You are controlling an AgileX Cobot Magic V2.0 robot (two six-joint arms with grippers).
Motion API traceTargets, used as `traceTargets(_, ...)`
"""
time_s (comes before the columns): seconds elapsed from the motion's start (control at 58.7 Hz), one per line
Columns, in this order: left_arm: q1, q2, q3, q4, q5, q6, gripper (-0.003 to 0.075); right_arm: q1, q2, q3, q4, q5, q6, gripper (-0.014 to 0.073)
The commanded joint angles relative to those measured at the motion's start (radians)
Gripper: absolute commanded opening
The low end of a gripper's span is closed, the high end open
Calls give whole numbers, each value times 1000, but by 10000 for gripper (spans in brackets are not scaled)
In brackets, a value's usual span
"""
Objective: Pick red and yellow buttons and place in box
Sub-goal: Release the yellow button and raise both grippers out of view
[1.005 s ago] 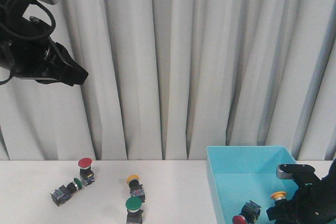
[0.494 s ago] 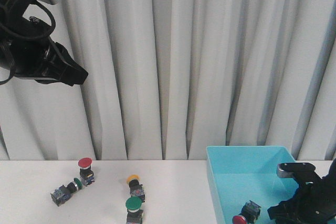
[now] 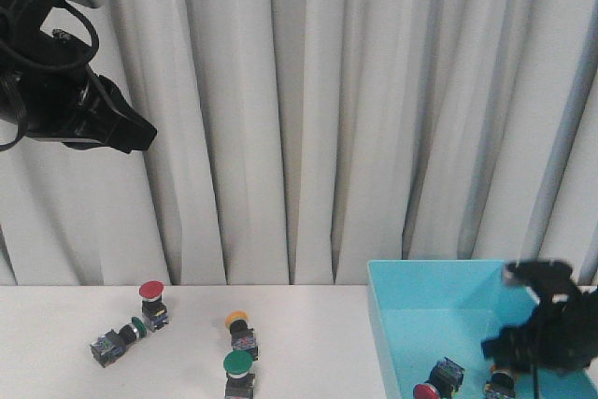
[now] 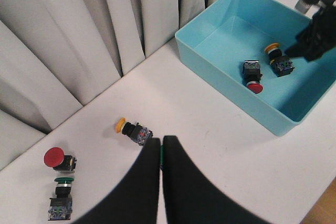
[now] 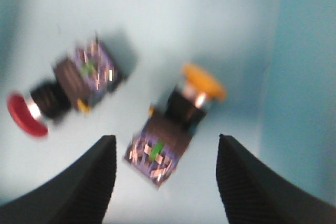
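The right jaws (image 5: pixel 163 182) stand wide apart and empty over the box (image 4: pixel 220 27) floor, a yellow button (image 5: pixel 176 124) lying on its side directly below the gap and a red button (image 5: pixel 63 95) just beyond one finger; both rest inside the box, near each other but apart. That wrist view is blurred, and no writing can be read on either body. The left jaws (image 4: pixel 161 153) are together, held high above the surface (image 4: pixel 210 145) and well clear of everything. Below their tips lies a second yellow button (image 4: pixel 134 129) on its side; farther off stands a second red button (image 4: pixel 58 158), with a green button (image 4: pixel 60 203) just beside it. In the front view another green button (image 3: pixel 239 371) stands near the loose yellow one. No brand or label is legible anywhere.
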Motion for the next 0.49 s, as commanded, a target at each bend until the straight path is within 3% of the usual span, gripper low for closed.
traceTargets(0.0, -4, -34, -27, -30, -23, -10, -7, -6, -143, -28, 14, -131, -29, 409)
traceTargets(0.238, -4, -34, -27, -30, -23, -10, -7, -6, -397, -28, 132, -241, -158, 338)
traceTargets(0.477, -4, -34, -27, -30, -23, -10, -7, -6, -670, -28, 339, -210, -301, 136)
